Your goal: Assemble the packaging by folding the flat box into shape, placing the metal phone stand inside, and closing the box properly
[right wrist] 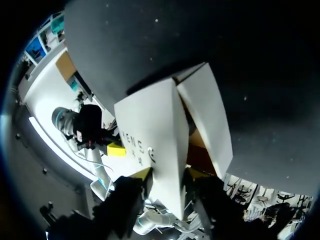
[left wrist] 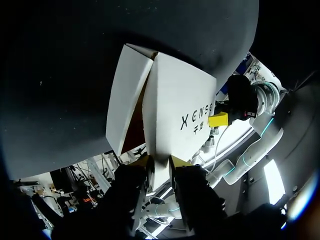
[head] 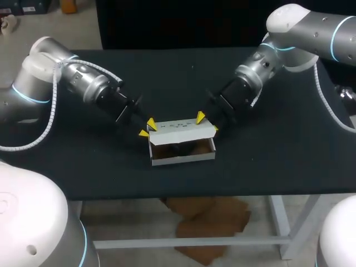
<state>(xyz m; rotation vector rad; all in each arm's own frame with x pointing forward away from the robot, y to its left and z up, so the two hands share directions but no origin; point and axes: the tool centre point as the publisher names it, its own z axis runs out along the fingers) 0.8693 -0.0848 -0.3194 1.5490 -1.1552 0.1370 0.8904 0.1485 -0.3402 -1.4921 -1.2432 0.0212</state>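
Note:
A white box (head: 182, 151) with a brown inside stands in the middle of the black table, its front wall toward me. Its printed lid (head: 181, 129) is raised partway over the opening. My left gripper (head: 147, 128) is at the lid's left end, and in the left wrist view (left wrist: 160, 162) the lid (left wrist: 175, 100) runs between its fingers, touching both. At the lid's right end, my right gripper (head: 208, 123) grips the panel (right wrist: 155, 130) the same way (right wrist: 167, 174). Something dark lies inside the box; I cannot tell what it is.
The black table (head: 278, 161) carries nothing else that I can see. Its front edge (head: 178, 193) runs a short way in front of the box. Both arms slant in from the back corners toward the box.

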